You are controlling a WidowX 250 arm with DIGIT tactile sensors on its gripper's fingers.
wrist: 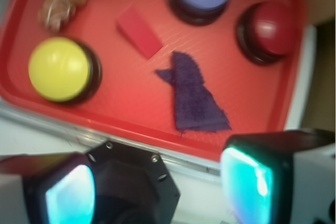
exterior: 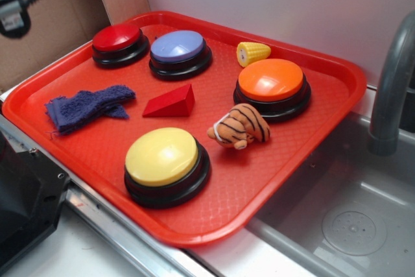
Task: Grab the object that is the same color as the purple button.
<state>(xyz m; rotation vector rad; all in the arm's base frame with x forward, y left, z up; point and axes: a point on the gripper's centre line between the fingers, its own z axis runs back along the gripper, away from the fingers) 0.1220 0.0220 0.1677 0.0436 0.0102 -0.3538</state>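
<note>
End effector point(wrist: 157, 182), spread wide and empty, hovers off the near edge of the red tray point(exterior: 337, 76) while the purple rag point(exterior: 87, 106) lies at its left beside the red wedge point(exterior: 172, 103), which a careless grab could snag.

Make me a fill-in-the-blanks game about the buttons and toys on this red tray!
1. The purple button sits right next to the ____ button.
2. The purple rag lies on the red ____.
3. The toy tiger is between the yellow button and the ____ button.
4. The gripper is wide open and holds ____.

Missing words: red; tray; orange; nothing
</note>
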